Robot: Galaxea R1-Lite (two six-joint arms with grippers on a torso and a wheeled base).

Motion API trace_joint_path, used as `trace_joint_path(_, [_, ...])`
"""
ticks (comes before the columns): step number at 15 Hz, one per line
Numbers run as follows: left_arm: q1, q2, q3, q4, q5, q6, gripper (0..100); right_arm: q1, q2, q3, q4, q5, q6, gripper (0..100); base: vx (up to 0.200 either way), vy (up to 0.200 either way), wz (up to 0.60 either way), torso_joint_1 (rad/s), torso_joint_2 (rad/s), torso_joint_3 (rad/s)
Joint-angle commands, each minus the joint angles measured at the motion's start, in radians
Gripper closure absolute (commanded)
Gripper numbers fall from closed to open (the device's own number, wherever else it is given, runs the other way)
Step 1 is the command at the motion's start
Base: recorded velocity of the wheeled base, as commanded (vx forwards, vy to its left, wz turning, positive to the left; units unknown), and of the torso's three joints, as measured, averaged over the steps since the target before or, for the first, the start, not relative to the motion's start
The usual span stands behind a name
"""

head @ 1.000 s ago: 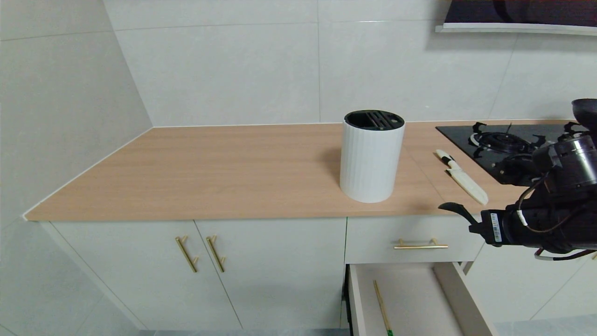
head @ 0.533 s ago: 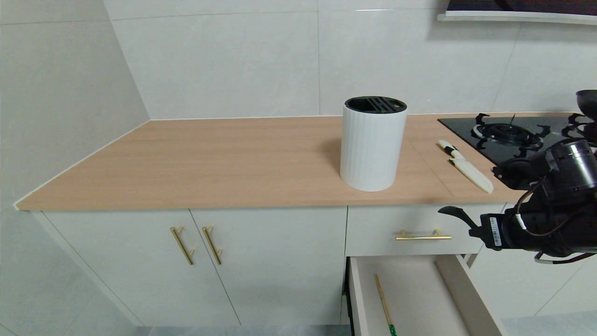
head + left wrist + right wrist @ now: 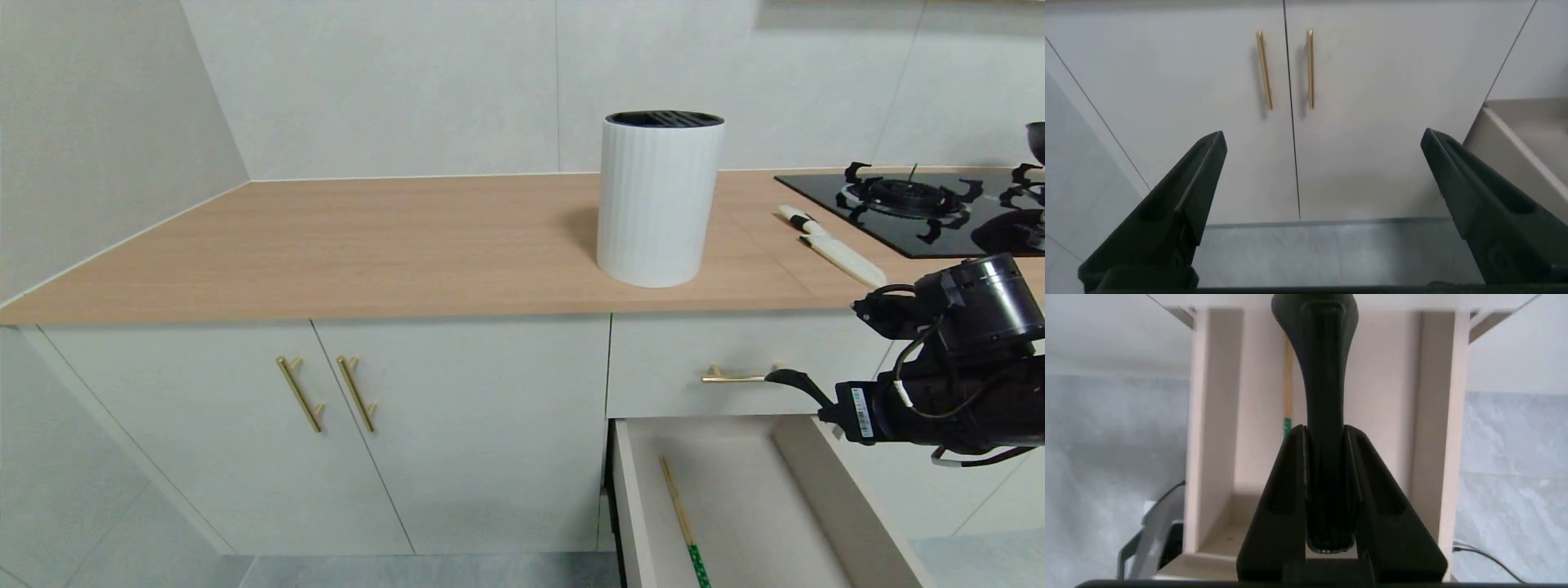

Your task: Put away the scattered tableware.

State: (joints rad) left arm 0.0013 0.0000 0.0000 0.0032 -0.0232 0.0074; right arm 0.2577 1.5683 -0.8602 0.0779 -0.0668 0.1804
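**Knife [image 3: 829, 246] untouched on the bench [image 3: 367, 237] — only the view has dropped**

It lies between the white holder [image 3: 658, 200] and the stove [image 3: 906, 204]. Right pincer [image 3: 793, 380], closed on a black object, hangs over the open drawer [image 3: 816, 482] with its chopstick [image 3: 682, 523] — left pincer [image 3: 1319, 155] gapes wide facing cabinet doors [image 3: 1372, 122]. Putting the black object in the drawer seems next.

Pale tiled walls [image 3: 392, 82] meet a wooden countertop [image 3: 392, 237] over white cabinets [image 3: 465, 433]
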Motion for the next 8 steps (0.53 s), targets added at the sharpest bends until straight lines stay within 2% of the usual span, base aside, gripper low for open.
trace_joint_path(1, [0.000, 0.000, 0.000, 0.000, -0.001, 0.000, 0, 0.000, 0.007, 0.003, 0.000, 0.001, -0.004, 100, 0.000, 0.000, 0.00, -0.173, 0.47, 0.295])
trace_joint_path(8, [0.000, 0.000, 0.000, 0.000, 0.000, 0.000, 0, 0.000, 0.013, 0.009, 0.000, 0.001, -0.006, 100, 0.000, 0.000, 0.00, -0.140, 0.46, 0.314])
